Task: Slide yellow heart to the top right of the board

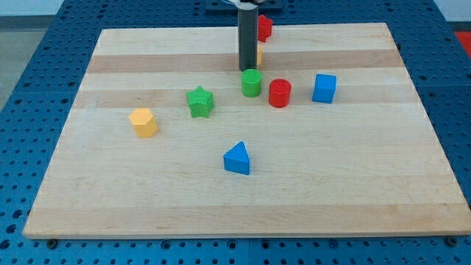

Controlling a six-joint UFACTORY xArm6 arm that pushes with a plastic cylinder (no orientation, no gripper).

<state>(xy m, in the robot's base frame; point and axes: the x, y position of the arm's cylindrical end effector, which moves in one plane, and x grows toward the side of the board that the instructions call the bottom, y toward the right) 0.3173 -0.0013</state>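
Observation:
Only a thin sliver of the yellow block (260, 54) shows, just right of my rod near the view's top centre; its shape is mostly hidden. My tip (248, 70) rests on the board just left of and slightly below that yellow block, right above the green cylinder (252, 83). A red block (265, 27) sits close behind the rod at the board's top edge, partly hidden.
A red cylinder (280, 93) and a blue cube (324, 88) stand right of the green cylinder. A green star (199, 101) and an orange-yellow hexagonal block (143, 122) lie to the left. A blue triangle (237, 158) sits lower centre. The wooden board (368, 184) lies on a blue perforated table.

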